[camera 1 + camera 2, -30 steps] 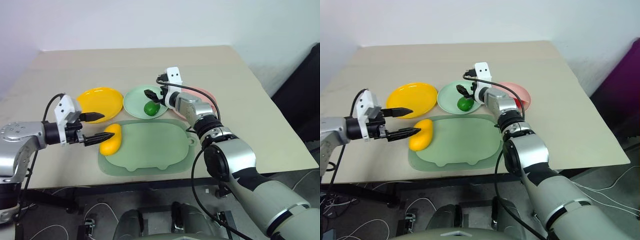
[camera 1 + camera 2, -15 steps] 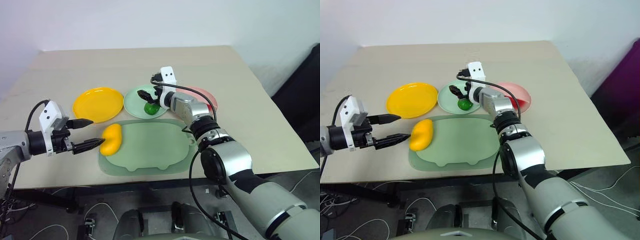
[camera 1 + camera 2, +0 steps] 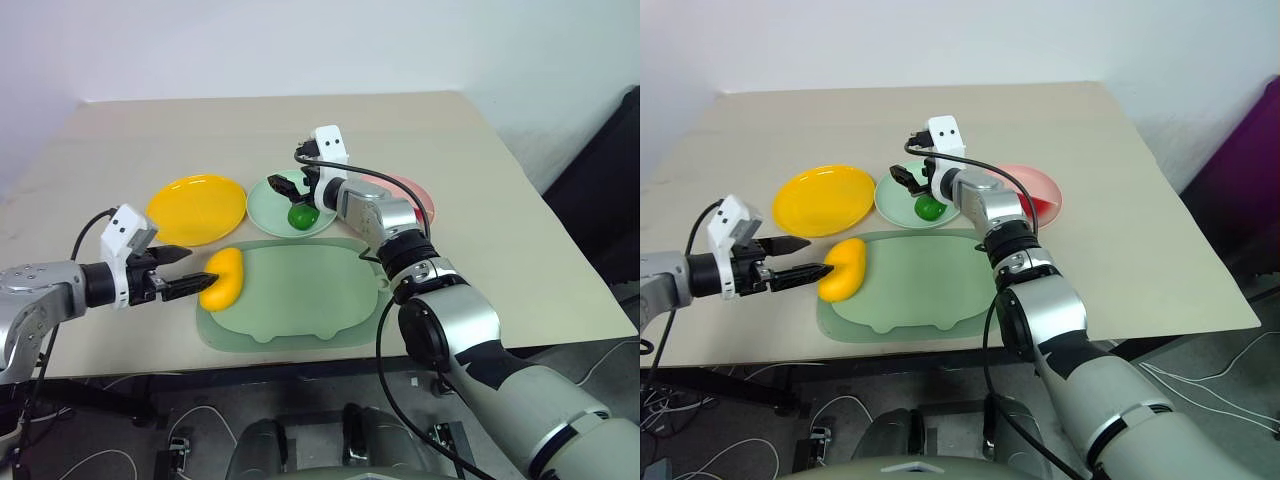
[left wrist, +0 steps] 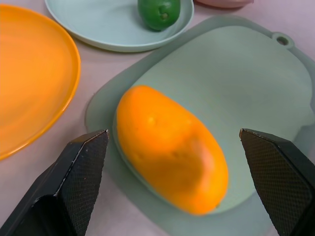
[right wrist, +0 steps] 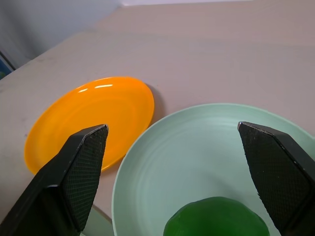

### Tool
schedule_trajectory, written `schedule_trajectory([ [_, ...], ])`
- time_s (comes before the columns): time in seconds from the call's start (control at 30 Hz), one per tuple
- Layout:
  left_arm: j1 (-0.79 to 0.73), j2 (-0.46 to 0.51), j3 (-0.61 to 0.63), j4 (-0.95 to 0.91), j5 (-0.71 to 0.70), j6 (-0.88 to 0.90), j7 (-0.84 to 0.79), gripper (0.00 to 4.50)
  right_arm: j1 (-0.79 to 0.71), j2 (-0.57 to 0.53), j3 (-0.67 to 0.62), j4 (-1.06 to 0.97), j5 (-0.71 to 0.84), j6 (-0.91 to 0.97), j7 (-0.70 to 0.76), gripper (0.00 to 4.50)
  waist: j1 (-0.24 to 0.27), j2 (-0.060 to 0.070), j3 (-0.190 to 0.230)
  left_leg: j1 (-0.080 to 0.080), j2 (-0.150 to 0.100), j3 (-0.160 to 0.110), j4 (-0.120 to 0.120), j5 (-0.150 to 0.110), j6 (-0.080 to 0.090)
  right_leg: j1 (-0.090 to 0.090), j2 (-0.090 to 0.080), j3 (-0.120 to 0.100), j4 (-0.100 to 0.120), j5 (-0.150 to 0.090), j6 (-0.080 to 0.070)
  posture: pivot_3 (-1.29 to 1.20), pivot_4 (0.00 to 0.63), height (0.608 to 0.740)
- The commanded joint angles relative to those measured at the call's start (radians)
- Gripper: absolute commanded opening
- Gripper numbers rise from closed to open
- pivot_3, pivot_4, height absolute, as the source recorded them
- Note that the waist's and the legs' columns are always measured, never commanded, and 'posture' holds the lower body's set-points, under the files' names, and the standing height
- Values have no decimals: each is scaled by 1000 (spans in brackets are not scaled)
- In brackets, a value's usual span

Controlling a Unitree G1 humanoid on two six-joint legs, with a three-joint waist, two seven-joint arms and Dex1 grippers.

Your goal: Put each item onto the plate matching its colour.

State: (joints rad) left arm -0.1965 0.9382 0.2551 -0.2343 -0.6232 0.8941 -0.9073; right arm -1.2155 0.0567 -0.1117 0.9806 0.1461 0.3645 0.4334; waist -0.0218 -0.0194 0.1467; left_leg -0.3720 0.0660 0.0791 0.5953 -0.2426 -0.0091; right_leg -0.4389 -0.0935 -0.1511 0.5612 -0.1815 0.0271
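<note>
Your left gripper (image 4: 172, 191) has dropped to bracket the yellow mango (image 4: 170, 155) with jaws spread, while the right gripper (image 3: 283, 184), released, leaves the green fruit (image 3: 303, 216) on the mint plate (image 3: 262, 205).

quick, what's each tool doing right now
Left tool: open, empty, at the yellow fruit.
Right tool: open, empty, above the green fruit.

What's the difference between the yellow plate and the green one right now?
The yellow plate is bright yellow and holds nothing; the green plate is pale mint and holds the small round green fruit. The yellow plate sits toward the robot's left, the green plate beside it with a small gap between them. Both are round, shallow, about the same size, and lie flat on the table.
</note>
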Motion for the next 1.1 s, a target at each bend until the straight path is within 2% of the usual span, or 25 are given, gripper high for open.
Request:
schedule_trajectory([
  [0.03,-19,-12,-10,-21,-24,43,22,4500,-6,9,-5,-59,24,4,-9,4485,0,0,0,0,0,0,0,0,0,0,0,0,0,0,0,0,150,740],
  [0.43,-89,-18,-36,-44,-24,154,123,4500,6,24,4,-70,37,4,-20,4485,0,0,0,0,0,-1,0,0,0,0,0,0,0,0,0,0,150,740],
  [0.8,-195,-87,-45,-106,-103,346,233,4500,7,44,5,-74,46,-3,-30,4485,1,-1,0,0,0,-1,1,0,0,1,0,0,1,1,1,0,150,740],
  [1.1,-267,-85,-57,-93,-73,431,331,4500,15,39,2,-68,48,2,-38,4485,2,-1,-1,1,-1,-1,1,0,0,1,0,0,1,1,2,0,150,740],
])
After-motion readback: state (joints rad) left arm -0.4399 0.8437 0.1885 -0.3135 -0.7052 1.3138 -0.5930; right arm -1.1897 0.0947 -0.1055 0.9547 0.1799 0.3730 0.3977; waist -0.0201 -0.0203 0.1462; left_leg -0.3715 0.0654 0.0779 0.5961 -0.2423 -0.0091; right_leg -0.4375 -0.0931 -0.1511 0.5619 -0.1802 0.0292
